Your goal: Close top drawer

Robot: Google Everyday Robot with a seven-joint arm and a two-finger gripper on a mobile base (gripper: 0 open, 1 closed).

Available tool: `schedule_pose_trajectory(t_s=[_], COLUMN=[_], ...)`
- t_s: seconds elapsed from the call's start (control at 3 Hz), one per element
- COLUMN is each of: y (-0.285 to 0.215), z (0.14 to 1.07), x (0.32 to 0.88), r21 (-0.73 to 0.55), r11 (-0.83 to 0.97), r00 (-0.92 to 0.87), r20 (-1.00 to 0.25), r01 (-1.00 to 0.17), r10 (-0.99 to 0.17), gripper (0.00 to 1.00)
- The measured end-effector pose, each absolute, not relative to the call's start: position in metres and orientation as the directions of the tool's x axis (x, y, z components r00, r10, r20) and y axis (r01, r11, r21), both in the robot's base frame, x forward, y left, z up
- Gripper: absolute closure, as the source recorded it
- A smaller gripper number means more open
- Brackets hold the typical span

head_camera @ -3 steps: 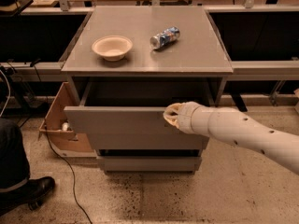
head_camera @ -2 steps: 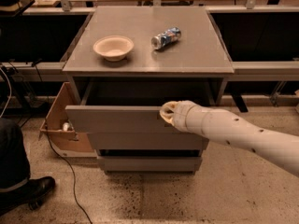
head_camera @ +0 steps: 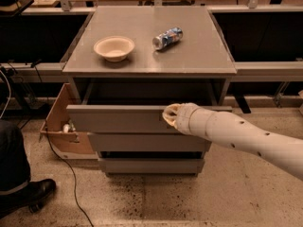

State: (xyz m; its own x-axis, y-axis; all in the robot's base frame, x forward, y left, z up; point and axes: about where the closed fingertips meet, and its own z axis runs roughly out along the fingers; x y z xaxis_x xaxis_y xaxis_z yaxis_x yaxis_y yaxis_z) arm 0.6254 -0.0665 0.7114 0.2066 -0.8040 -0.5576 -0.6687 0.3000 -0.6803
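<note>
The top drawer [head_camera: 118, 118] is a wide, shallow grey drawer, uppermost of three in the grey cabinet [head_camera: 151, 56]. It stands partly pulled out, with a dark gap showing behind its front. My gripper [head_camera: 169, 116] is at the end of the white arm coming in from the right. It rests against the upper edge of the drawer front, a little right of the middle.
A cream bowl [head_camera: 114, 48] and a crushed can [head_camera: 167, 38] lie on the cabinet top. Two lower drawers [head_camera: 142, 143] sit below. An open cardboard box [head_camera: 64, 131] stands at the cabinet's left. A person's leg and shoe [head_camera: 23, 193] are at bottom left, with cables on the floor.
The drawer front has moved back towards the cabinet, and my gripper has moved with it, staying on its upper edge.
</note>
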Motion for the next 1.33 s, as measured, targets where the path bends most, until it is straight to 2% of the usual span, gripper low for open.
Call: schedule_pose_trajectory(t_s=[0.67, 1.33], y=[-0.056, -0.039], z=[0.683, 0.668], x=[0.641, 0.667], r21=[-0.645, -0.668], r11=[0.336, 0.321], r00=[0.199, 0.236], r20=[-0.611, -0.603], r01=[-0.687, -0.672], r10=[-0.767, -0.762], gripper=[1.0, 1.0])
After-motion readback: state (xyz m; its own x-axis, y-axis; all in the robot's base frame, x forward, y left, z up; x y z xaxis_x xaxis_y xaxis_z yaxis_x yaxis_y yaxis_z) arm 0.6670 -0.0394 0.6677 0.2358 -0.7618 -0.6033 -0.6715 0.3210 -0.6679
